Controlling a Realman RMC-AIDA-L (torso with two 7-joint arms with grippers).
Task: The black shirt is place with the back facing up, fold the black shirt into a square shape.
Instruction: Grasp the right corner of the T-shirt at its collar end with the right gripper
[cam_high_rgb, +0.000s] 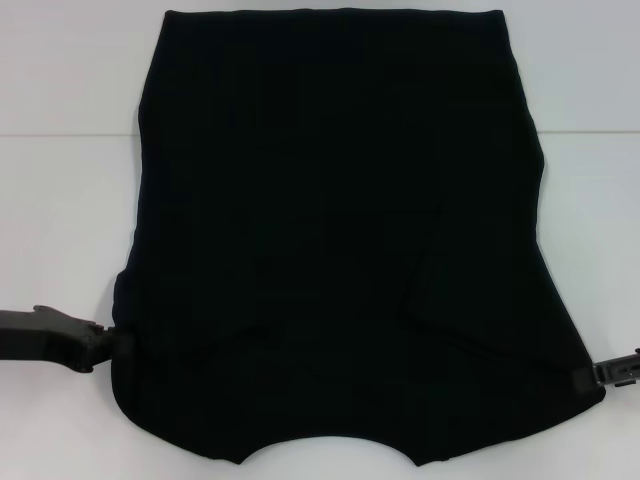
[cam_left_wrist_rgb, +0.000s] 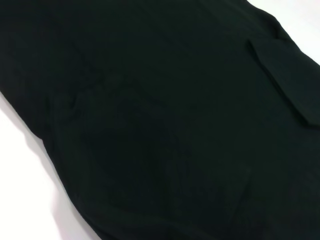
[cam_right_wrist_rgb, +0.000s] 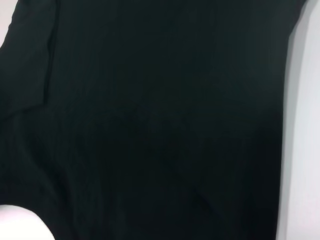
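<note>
The black shirt (cam_high_rgb: 330, 230) lies flat on the white table (cam_high_rgb: 60, 220), plain side up, with no lettering showing. Its sides look folded inward, and a sleeve flap (cam_high_rgb: 450, 300) lies over the body near the right. The neckline curve is at the near edge. My left gripper (cam_high_rgb: 108, 345) meets the shirt's near left edge. My right gripper (cam_high_rgb: 592, 375) meets its near right edge. Black cloth (cam_left_wrist_rgb: 150, 125) with the sleeve flap (cam_left_wrist_rgb: 285, 80) fills the left wrist view. The right wrist view is likewise nearly all shirt (cam_right_wrist_rgb: 150, 125).
Bare white table (cam_high_rgb: 590, 200) shows on both sides of the shirt and beyond its far edge. A faint line crosses the table surface (cam_high_rgb: 60, 136) at the back.
</note>
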